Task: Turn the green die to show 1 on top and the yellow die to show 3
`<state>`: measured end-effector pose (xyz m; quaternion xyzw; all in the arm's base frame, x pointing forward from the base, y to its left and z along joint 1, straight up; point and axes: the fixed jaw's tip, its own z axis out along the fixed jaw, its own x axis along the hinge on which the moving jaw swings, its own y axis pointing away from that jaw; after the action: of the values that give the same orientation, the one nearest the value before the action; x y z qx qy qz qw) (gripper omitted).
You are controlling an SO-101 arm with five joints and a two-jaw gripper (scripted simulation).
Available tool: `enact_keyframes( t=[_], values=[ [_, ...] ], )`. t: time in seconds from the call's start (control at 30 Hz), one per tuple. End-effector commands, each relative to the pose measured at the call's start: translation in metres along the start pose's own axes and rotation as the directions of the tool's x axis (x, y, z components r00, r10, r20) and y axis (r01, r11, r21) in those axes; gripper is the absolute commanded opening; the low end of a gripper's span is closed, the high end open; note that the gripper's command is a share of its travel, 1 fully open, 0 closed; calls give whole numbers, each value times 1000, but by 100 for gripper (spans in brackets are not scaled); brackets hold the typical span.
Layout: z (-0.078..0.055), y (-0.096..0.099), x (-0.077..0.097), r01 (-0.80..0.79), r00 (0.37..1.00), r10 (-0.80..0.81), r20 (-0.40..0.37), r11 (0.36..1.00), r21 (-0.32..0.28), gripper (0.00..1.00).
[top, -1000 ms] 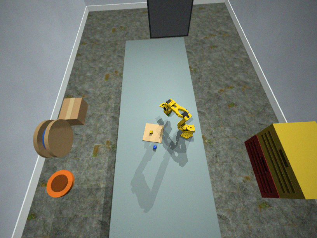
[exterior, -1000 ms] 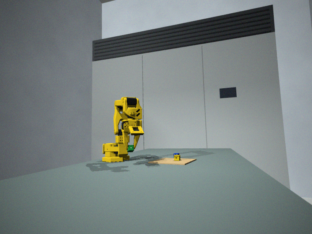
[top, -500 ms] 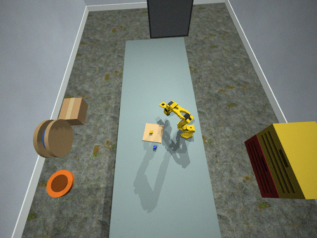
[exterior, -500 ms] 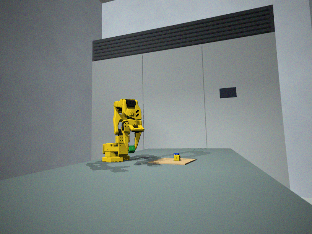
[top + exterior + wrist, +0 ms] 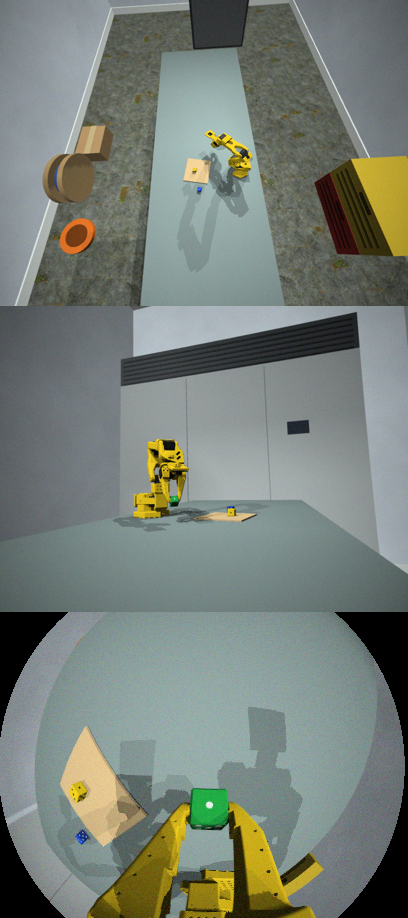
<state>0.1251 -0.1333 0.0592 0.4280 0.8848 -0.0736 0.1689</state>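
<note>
My gripper point(image 5: 174, 500) point(image 5: 209, 810) is shut on the green die point(image 5: 174, 501) point(image 5: 208, 812) and holds it in the air above the table, off the mat. The green die's single-pip face is turned to the wrist camera. In the top view the die and fingertips are hidden under the arm. The yellow die point(image 5: 194, 169) point(image 5: 231, 512) point(image 5: 78, 792) sits on the tan mat point(image 5: 190, 177) point(image 5: 247, 516) point(image 5: 89, 754). A single pip shows on its side in the exterior view; I cannot read its top surely. The blue die point(image 5: 199, 189) point(image 5: 82, 837) is on the table, off the mat.
The arm's base point(image 5: 240, 167) point(image 5: 146, 514) stands near the right edge of the long table point(image 5: 197, 82) in the top view. The blue die lies just beyond a mat edge, close to the yellow die. Arm shadows cross the mat's corner and the table.
</note>
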Motion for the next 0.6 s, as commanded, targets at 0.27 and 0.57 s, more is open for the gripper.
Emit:
enact_keyframes(
  t=[0.27, 0.57],
  values=[
    [-4, 3, -10, 14, 995, -13, 96, 1000, -9, 0],
    [1, 4, -20, 25, 967, -20, 255, 1000, -15, 0]
  ],
)
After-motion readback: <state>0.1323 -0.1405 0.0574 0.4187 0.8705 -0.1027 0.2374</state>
